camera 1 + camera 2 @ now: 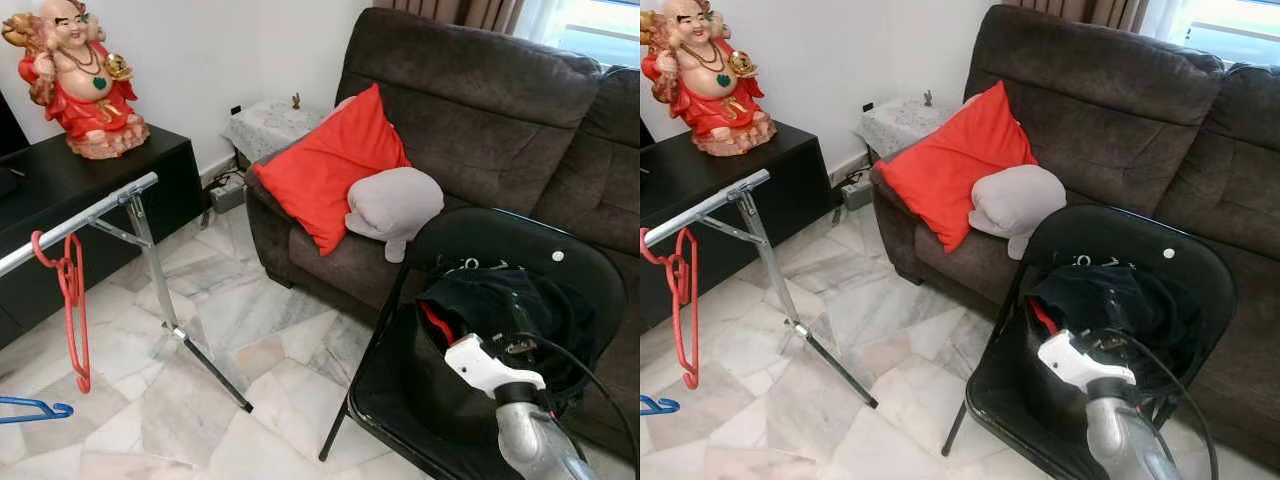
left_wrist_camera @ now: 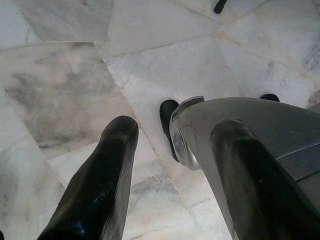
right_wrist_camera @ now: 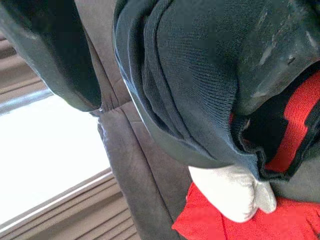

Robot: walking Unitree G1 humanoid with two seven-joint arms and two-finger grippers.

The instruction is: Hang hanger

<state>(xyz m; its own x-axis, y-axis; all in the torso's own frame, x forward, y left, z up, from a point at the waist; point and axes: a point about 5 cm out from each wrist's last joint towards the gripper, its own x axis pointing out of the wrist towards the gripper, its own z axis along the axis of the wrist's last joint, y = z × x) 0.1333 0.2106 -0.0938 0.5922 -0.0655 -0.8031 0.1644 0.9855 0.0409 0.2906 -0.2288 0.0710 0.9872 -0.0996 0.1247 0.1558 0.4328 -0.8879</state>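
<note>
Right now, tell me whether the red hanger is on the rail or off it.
On it. The red hanger hangs by its hook from the silver rail, its body dangling clear above the marble floor.

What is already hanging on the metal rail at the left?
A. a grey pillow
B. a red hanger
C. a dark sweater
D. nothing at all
B: a red hanger hooks over the metal rail, while the dark garment lies on the black chair and the grey pillow rests on the sofa.
</note>
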